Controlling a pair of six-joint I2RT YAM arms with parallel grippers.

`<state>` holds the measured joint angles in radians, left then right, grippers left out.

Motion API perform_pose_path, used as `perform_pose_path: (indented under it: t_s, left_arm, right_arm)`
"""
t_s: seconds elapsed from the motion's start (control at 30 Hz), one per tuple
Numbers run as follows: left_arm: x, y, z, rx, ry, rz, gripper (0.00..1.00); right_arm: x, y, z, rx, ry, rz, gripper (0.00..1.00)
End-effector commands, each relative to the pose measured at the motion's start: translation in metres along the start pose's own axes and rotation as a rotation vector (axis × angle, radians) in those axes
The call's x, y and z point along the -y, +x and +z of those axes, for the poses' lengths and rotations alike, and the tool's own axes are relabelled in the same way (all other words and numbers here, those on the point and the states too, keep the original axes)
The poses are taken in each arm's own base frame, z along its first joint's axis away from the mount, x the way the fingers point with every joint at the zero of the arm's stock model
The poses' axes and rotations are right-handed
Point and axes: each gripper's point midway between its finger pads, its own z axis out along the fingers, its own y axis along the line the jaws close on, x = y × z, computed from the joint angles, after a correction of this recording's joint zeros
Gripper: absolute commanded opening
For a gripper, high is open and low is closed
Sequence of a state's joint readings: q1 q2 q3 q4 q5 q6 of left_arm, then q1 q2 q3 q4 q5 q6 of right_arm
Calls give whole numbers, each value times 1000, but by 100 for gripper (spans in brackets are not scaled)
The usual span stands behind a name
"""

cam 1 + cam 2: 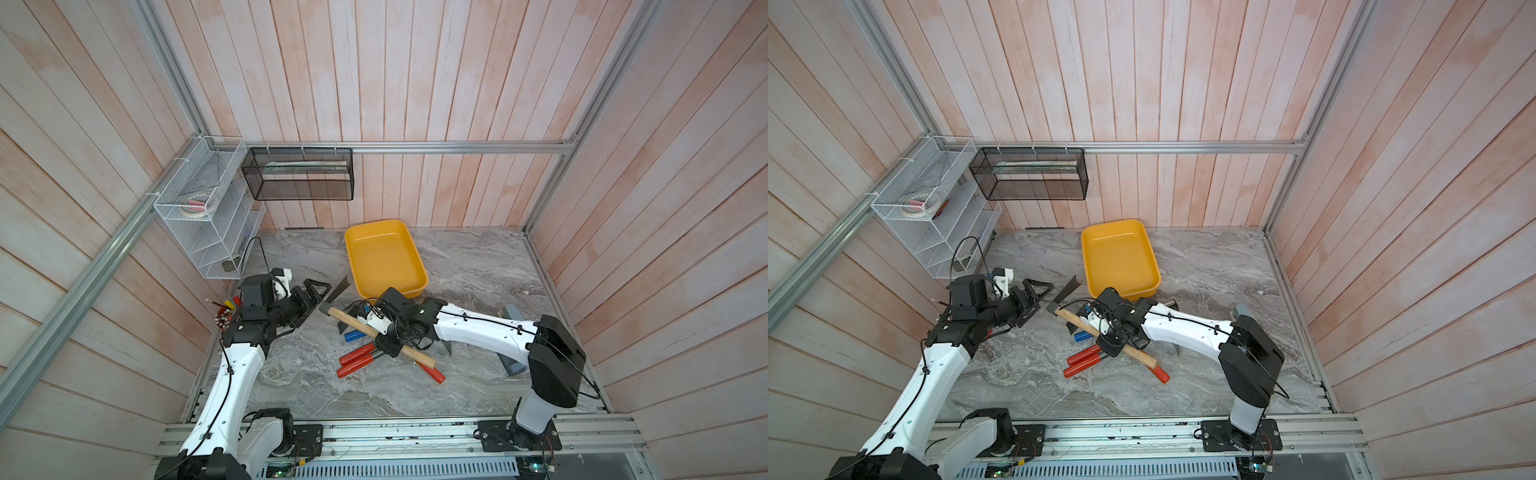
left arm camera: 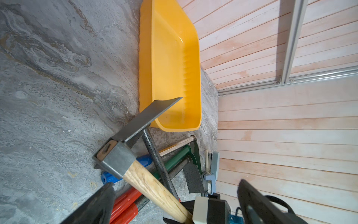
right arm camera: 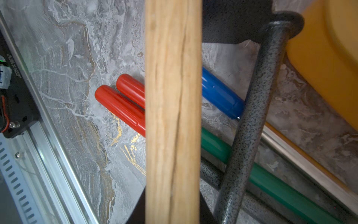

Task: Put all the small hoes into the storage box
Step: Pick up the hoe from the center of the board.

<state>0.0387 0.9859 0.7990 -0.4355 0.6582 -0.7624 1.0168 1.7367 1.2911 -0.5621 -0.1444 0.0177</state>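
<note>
Right gripper (image 1: 388,345) clamped around hoe (image 1: 353,323) handle. Left gripper (image 1: 320,295) spread wide, hoe blade just ahead of it. Yellow box (image 1: 382,257) just beyond right gripper.

- A grey marbled bench (image 1: 469,266) is being used as the carrying surface.
- The yellow storage box (image 1: 382,257) is lying flat at the rear middle, near the back wall.
- Two red handles (image 1: 357,360) are being seen lying side by side near the middle, a blue handle (image 1: 354,335) just beside them.
- A third red handle (image 1: 434,374) and a green handle (image 3: 271,184) are lying in the same crossed heap.
- A grey-blue item (image 1: 513,368), partly hidden, is lying toward the right wall.
- A bunch of pencils (image 1: 224,318) is being seen at the left edge.
</note>
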Motion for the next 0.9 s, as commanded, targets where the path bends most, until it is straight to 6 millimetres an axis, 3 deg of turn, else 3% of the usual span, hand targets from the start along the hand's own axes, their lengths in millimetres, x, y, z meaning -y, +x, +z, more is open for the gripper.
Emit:
perform_pose_path:
  t_s: [0.0, 0.37, 0.87]
  left_arm:
    - [10, 0, -4, -6, 31, -10, 100]
    - [9, -11, 4, 13, 42, 26, 100]
    - [8, -41, 35, 15, 59, 107, 100]
  right_arm:
    - [4, -41, -21, 155, 39, 11, 0]
    - [40, -61, -38, 195, 103, 178, 0]
    - [80, -89, -52, 237, 211, 292, 0]
